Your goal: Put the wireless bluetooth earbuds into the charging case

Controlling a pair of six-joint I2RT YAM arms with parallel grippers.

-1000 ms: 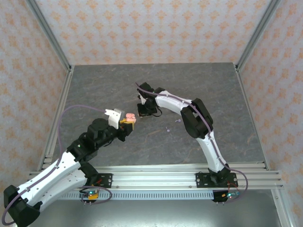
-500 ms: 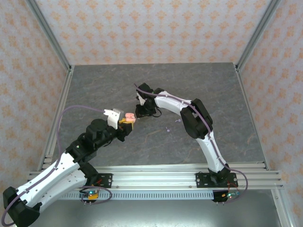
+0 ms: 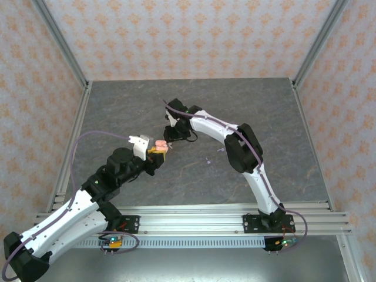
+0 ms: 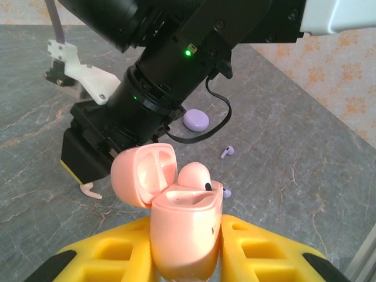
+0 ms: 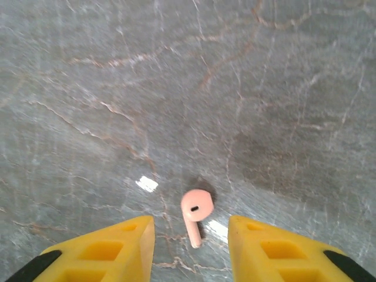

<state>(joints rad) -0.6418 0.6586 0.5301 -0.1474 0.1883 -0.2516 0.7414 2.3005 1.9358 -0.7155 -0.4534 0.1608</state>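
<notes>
Salmon-pink earbud (image 5: 195,210) lay centred before the part-open right gripper (image 5: 189,224).
Stem pointed back at it; left gripper (image 4: 188,249) clasped the case (image 4: 187,226).

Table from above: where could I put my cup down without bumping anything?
The table is bare along its far edge and right side. Crowded middle: left pincer holding the pink case, right pincer over a pink earbud, lavender earbuds nearby.
</notes>
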